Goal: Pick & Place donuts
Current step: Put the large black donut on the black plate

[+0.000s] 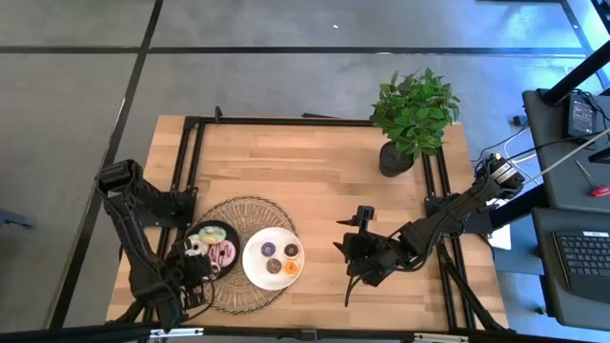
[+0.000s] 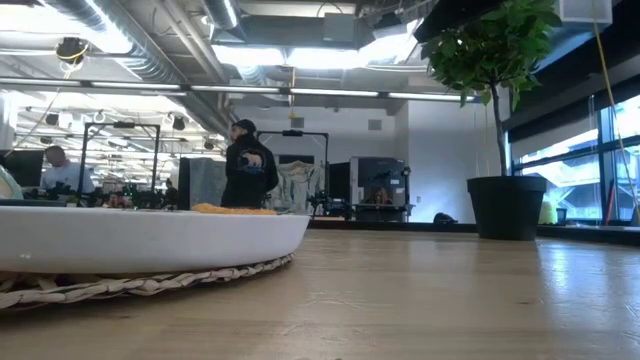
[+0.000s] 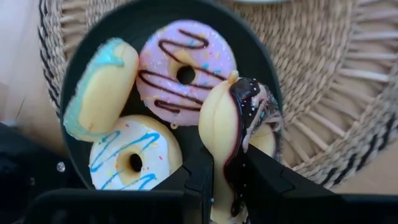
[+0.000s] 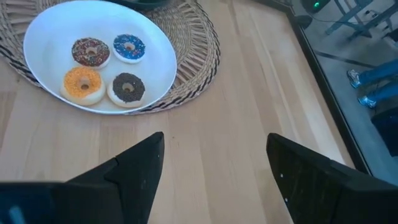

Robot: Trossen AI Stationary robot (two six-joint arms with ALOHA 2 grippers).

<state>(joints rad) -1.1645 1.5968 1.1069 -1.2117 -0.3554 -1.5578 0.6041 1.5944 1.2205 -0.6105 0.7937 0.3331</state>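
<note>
A black plate (image 3: 74, 56) on a woven mat (image 1: 250, 211) holds a pink donut with brown drizzle (image 3: 186, 68), a white one with blue drizzle (image 3: 134, 162) and a green-iced one (image 3: 99, 87) that leans on its edge. My left gripper (image 3: 230, 186) stands over this plate (image 1: 229, 272), shut on a chocolate-iced donut (image 3: 233, 118). Beside it, a white plate (image 4: 43, 28) carries several donuts: dark sprinkled (image 4: 90, 51), blue (image 4: 129, 46), orange (image 4: 83, 84) and brown (image 4: 127, 88). To the right of the white plate, my right gripper (image 1: 357, 252) hangs open above bare table. My left gripper pinches the chocolate-iced donut between its two fingers, one on the pale underside (image 3: 214, 165) and one on the iced face. The fingers come steeply from above. The donut stands on edge over the black plate; its lower part is hidden by the fingers.
A potted plant (image 1: 412, 119) stands at the table's far right. Black frame rails (image 1: 191, 162) run along the left, right and far sides of the table. Bare wood (image 1: 315, 181) lies between the mat and the plant. People show in the room behind (image 2: 248, 165).
</note>
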